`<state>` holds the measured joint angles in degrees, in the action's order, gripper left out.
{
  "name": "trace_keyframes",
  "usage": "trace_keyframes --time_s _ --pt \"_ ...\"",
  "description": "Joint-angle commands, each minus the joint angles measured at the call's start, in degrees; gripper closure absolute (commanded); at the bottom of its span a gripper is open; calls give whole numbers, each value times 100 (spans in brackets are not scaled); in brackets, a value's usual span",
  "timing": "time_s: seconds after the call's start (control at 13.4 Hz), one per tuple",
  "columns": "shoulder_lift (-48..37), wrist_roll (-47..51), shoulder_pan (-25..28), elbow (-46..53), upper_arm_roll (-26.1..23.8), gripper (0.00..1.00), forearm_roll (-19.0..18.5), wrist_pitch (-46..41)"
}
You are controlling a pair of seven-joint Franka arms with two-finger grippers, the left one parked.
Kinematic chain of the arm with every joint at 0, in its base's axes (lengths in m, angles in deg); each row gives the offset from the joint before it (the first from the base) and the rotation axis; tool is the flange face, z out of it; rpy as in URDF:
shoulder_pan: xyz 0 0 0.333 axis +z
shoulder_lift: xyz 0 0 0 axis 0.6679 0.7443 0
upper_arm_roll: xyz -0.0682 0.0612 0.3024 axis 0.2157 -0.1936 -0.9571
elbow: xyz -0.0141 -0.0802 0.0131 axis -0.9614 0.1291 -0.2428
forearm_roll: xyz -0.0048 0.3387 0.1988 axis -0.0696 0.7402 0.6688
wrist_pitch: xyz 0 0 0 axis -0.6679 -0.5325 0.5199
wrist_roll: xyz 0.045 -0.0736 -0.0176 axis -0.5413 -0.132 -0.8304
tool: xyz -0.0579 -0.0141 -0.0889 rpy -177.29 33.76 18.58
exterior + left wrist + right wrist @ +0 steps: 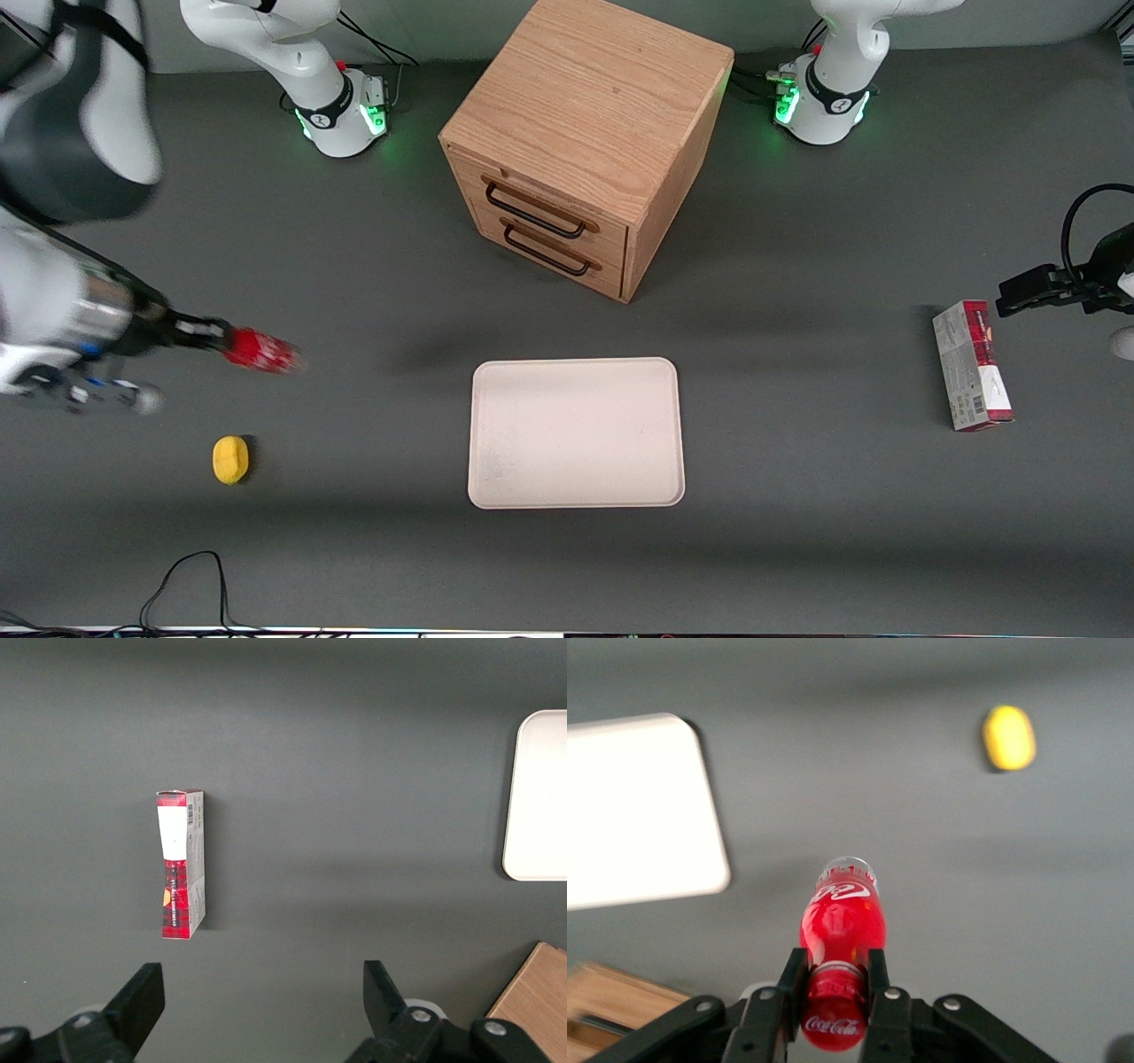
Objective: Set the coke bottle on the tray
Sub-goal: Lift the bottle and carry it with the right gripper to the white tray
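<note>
the claw is clamped around the neck of the small slim red coke bottle, carrying it lifted above the grey bench toward the working arm's end, well apart from the flat cream-white rectangular tray awaiting it.

motion-blurred coke bottle in gripper; tray cut off by frame edge

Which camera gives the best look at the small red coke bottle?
The right wrist view: the small red coke bottle is close, its neck clamped by the gripper. The front view shows it blurred; the left wrist view misses it.
</note>
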<state>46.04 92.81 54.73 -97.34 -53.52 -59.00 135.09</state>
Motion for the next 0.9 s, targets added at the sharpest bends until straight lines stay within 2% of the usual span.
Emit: trace_keyframes --time_s 0.0,0.37,0.82 --pt "1131 1390 79 1241 -521 100 76 504" --pt "2010 2588 1010 1242 -514 100 -724 1904" --pt "2486 2914 1222 1242 -505 100 -751 2696"
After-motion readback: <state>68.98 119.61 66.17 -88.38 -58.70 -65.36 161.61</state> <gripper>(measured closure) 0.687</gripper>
